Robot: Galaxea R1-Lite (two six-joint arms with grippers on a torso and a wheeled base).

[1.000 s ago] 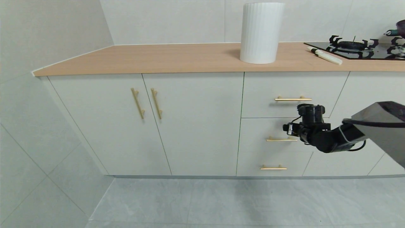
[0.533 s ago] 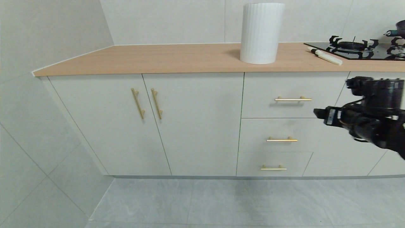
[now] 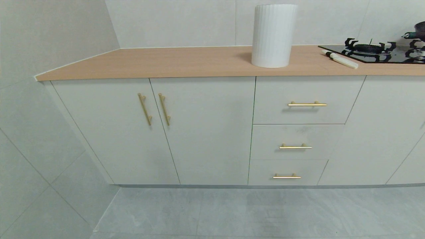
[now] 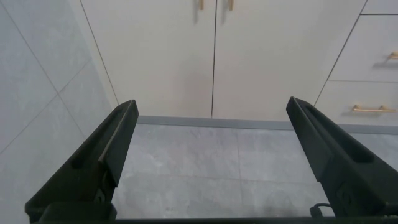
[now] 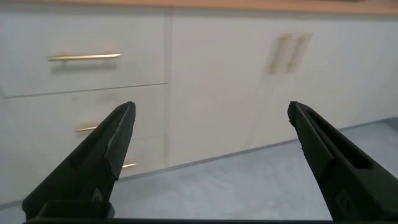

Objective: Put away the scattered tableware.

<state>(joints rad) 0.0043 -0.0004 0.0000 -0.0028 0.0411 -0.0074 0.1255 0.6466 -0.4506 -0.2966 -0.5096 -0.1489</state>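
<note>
My left hand (image 4: 211, 106) and right hand (image 5: 211, 109), both spread, empty; ribbed white cylinder (image 3: 273, 35) on wood-grain surface (image 3: 166, 61).

Left gripper (image 4: 210, 107): two long black fingers (image 4: 106, 155) of matte finish are shown, each tapered to a blunt, wedge-shaped tip. An oblong recess is seen in one finger's face, and a thin black cable (image 4: 317, 208) is looped near the base. Right gripper (image 5: 210, 109): fingers (image 5: 99, 162) of the same black, tapered form are shown.
</note>
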